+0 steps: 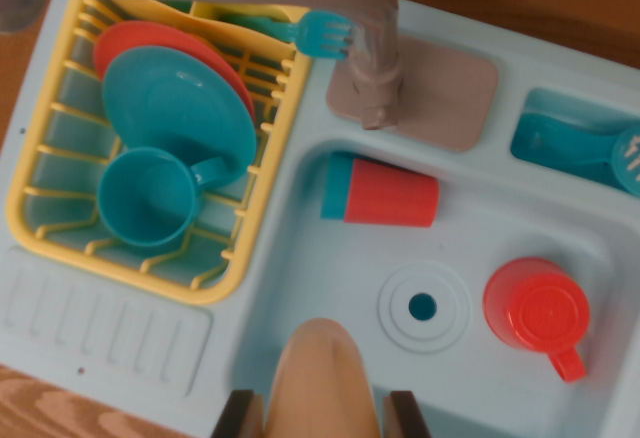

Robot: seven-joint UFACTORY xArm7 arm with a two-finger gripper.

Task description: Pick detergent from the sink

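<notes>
Filling most of the wrist view is one pale blue toy sink unit (300,128), sitting on a wooden surface (40,413) that shows at the corners. One yellow dish rack (50,213) occupies the unit's upper left part and carries two plates, a teal plate (185,108) in front of a red plate (140,38), plus one teal mug (150,198) lying by the rack's lower edge. One grey-brown faucet (375,58) rises from its base at the basin's upper edge. Inside the sink basin (310,288) lie one red and teal cup (385,193) on its side near the upper edge and one red mug (537,313) upside down near the right edge; one round drain (423,307) sits between them. One tan detergent bottle (320,383) stands at the basin's lower edge, between the two dark fingers of the gripper (325,416), which close against its sides. One teal fork (305,30) rests at the rack's upper right corner.
</notes>
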